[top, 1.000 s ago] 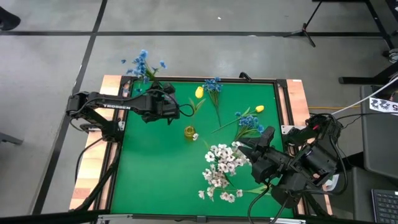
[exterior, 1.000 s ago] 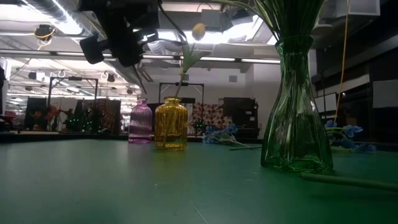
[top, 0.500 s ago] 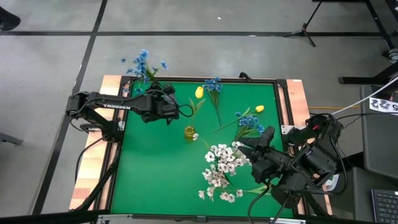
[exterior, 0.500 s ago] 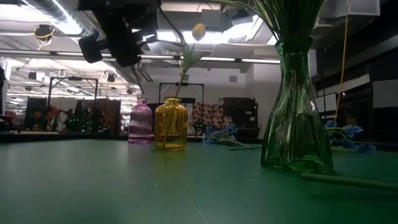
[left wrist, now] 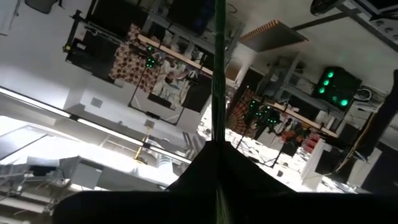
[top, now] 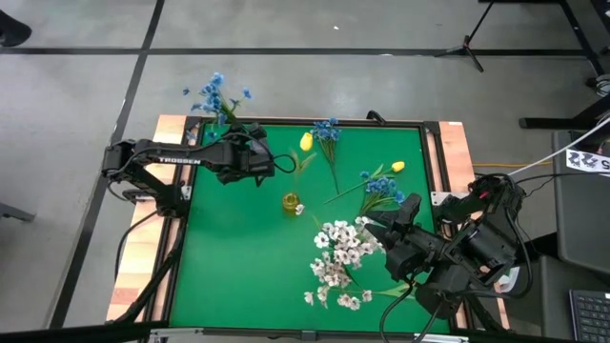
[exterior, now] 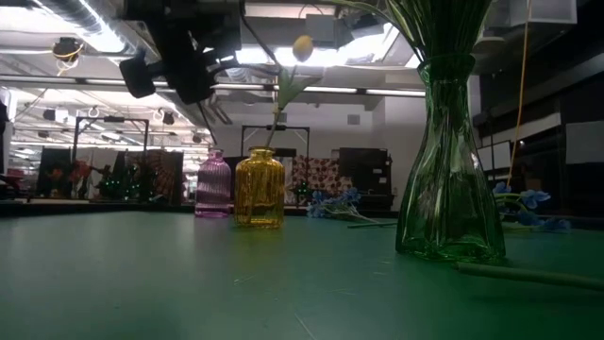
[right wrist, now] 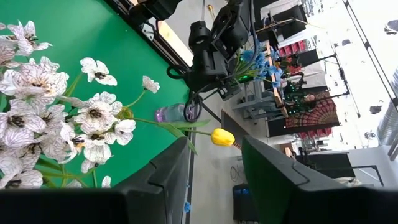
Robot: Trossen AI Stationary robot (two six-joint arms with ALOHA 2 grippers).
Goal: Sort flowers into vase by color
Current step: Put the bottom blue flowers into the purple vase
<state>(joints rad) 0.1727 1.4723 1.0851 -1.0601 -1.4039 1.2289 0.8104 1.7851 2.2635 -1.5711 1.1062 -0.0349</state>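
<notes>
My left gripper (top: 273, 170) hangs above the table's far left, shut on the stem of blue flowers. A yellow tulip's bud (exterior: 302, 45) stands high just beyond the yellow vase (top: 291, 203), and its lower stem goes down into that vase. A purple vase (exterior: 213, 184) stands at the far left. The green vase (exterior: 448, 179) holds white flowers (top: 338, 252). My right gripper (top: 386, 229) hovers open beside the white flowers, with nothing between its fingers (right wrist: 168, 180). My left gripper pinches the blue flowers' thin green stem (left wrist: 217, 134) between its two shut fingers, coming level from the table's left. The stem runs on past the fingertips. The tulip stands in the yellow vase, roughly upright and tilted, bud up. How far along the stem the hold sits, I cannot tell.
Loose on the green mat (top: 238, 267) lie a blue sprig (top: 327, 129) at the far edge, another blue sprig (top: 381, 186) and a second yellow tulip (top: 397, 167) at the right. A stem (exterior: 528, 274) lies beside the green vase.
</notes>
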